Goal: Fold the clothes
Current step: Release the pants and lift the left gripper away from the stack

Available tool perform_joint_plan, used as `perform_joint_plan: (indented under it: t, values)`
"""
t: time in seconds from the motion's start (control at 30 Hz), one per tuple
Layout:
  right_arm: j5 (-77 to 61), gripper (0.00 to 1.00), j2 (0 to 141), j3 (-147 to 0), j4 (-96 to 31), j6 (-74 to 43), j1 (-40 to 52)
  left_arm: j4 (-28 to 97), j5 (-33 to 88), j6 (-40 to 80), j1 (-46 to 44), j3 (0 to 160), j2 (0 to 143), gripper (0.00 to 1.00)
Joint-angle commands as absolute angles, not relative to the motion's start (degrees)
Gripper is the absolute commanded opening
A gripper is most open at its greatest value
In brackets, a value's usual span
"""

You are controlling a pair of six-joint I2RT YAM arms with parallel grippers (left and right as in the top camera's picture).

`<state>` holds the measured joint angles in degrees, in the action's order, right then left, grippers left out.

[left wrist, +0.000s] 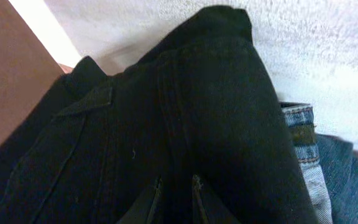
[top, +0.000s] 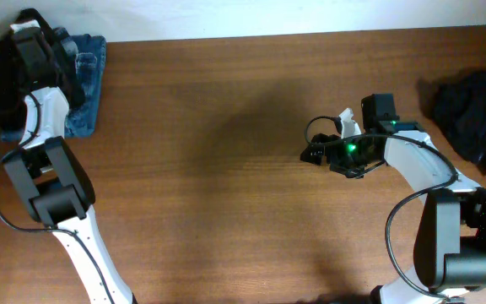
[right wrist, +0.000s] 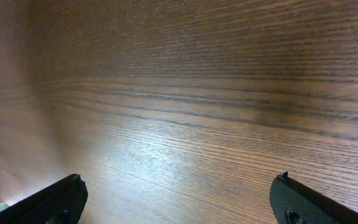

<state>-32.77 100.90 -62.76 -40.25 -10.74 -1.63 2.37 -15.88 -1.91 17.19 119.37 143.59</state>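
L gripper [left wrist: 174, 190], pinched on black garment [left wrist: 185, 112], may drag jeans [left wrist: 304, 163] beside its tip; R gripper [right wrist: 179, 186] wide open, empty.

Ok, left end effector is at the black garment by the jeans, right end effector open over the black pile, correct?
No. The right end effector is open, but over bare wooden table, not the black pile, which lies at the right edge; the overhead view shows it. The left end effector is at the black garment by the jeans.

Matt wood-grain table [right wrist: 185, 112], black cloth garment [left wrist: 166, 124], faded blue denim jeans [left wrist: 337, 177]
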Motion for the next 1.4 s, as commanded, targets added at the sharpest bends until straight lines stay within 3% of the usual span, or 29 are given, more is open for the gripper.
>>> perform_joint_plan:
  t: [0.0,0.23,0.27,0.43,0.53,0.7,0.87,1.0,1.1,1.37]
  values:
    - [-32.3,0.98,101.1,-62.4,-40.1,-10.8,-1.5,5.5,-15.4,-1.7,17.3,118.5,149.3,0.18]
    - [-32.3,0.99,101.1,-62.4,-40.2,-10.8,-1.5,6.5,-16.1,-3.3,17.0,118.6,145.2,0.29]
    - [-32.3,0.99,101.1,-62.4,-40.3,-10.8,-1.5,6.6,-16.1,-3.3,16.8,118.6,143.1,0.41]
    - [-32.3,0.99,101.1,-62.5,-40.3,-11.1,-1.6,8.7,-15.8,-3.3,14.9,118.6,130.5,0.52]
    - [-32.3,0.99,100.6,-62.6,-40.4,-12.8,-1.6,12.1,-15.5,-3.2,12.4,118.6,122.4,0.68]
    - [-32.0,0.99,96.4,-62.6,-43.3,-12.8,-2.1,26.4,-6.7,-3.3,8.3,118.6,112.5,0.86]
    - [-23.9,0.99,87.5,-63.0,-50.5,-13.0,-6.3,44.0,5.5,-3.3,4.5,118.6,108.4,0.87]
    - [-19.1,0.99,78.8,-63.0,-55.6,-13.0,-15.1,54.6,6.8,-3.3,2.1,118.4,109.0,0.87]
    - [-18.8,0.99,74.8,-63.0,-56.1,-13.0,-26.6,61.1,6.9,-3.3,1.0,117.5,109.2,0.98]
    - [-20.8,0.99,75.2,-63.0,-52.6,-13.1,-46.4,62.8,10.5,-3.3,-1.1,106.7,109.2,0.99]
